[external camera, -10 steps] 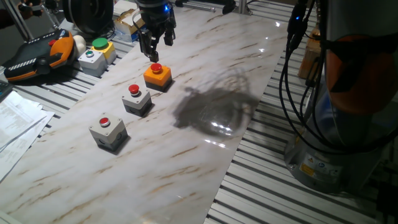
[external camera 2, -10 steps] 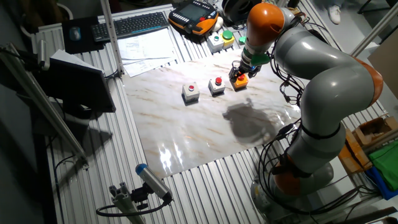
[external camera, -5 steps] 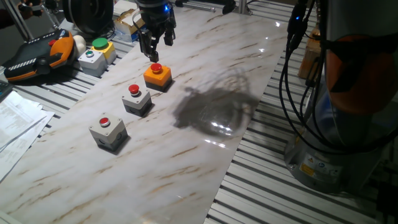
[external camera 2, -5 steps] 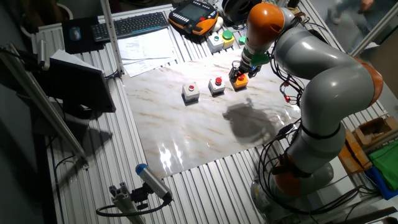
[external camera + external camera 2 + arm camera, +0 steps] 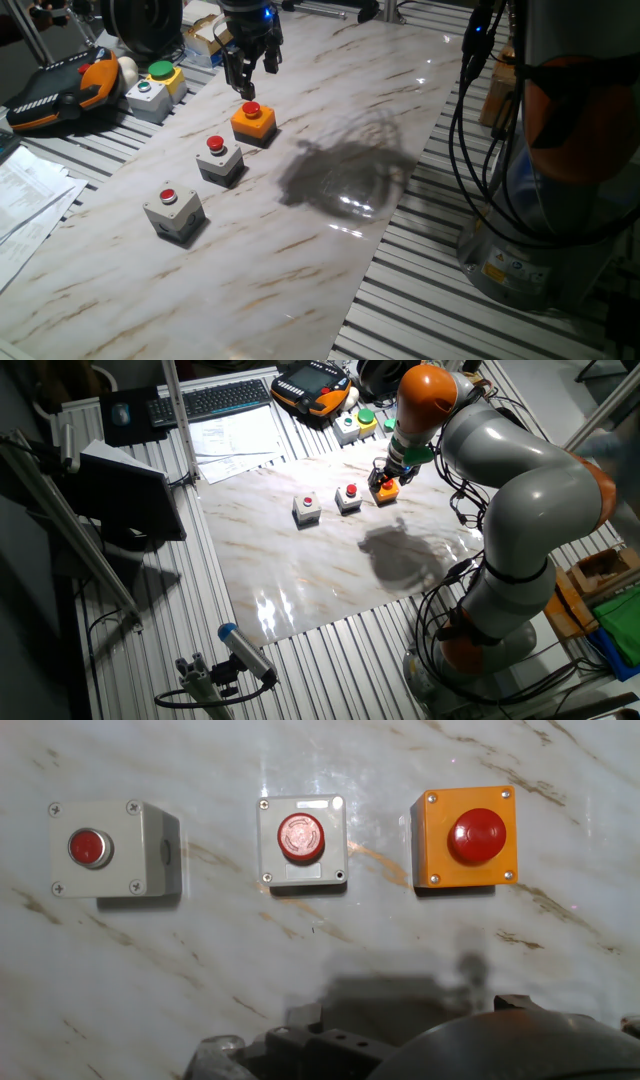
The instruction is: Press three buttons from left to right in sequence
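The three buttons are being shown in a row on the marble bench (image 5: 330, 150): a grey switch (image 5: 174, 211), a second grey switch (image 5: 219, 161) and an orange-yellow switch (image 5: 253, 121). The fingers (image 5: 247, 78) are being held high above the bench, with a gap visible between them and nothing gripped.

the kuka arm (image 5: 520, 490) has bulky, rounded light-grey links joined by glossy orange joint segments, with black cables (image 5: 478, 120) looping down beside its grey base, a green band near the wrist, and a black two-finger gripper (image 5: 248, 68) with a blue light.
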`<state>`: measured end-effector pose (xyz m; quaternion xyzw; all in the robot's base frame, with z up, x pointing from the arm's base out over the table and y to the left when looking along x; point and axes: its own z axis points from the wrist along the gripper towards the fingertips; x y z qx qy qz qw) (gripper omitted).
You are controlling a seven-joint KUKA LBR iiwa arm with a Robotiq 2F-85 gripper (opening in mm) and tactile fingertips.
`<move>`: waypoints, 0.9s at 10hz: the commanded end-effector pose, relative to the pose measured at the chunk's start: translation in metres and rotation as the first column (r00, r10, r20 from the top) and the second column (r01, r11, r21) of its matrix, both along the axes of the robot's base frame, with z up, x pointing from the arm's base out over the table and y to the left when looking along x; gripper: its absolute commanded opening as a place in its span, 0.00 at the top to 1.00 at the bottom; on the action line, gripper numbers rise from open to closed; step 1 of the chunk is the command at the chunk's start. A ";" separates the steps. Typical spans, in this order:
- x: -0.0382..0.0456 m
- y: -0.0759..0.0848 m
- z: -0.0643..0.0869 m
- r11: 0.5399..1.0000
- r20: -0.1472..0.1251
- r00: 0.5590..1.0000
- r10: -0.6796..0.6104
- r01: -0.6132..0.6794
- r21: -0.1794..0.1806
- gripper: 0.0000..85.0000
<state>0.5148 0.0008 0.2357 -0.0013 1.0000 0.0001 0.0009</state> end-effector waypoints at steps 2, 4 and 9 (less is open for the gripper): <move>-0.0001 0.000 0.002 0.998 0.061 0.997 0.047 -0.044 -0.047 0.99; 0.0004 0.000 0.004 0.998 0.058 0.997 0.047 -0.044 -0.049 0.99; 0.0026 0.001 -0.003 0.998 0.063 0.997 0.045 -0.042 -0.041 0.99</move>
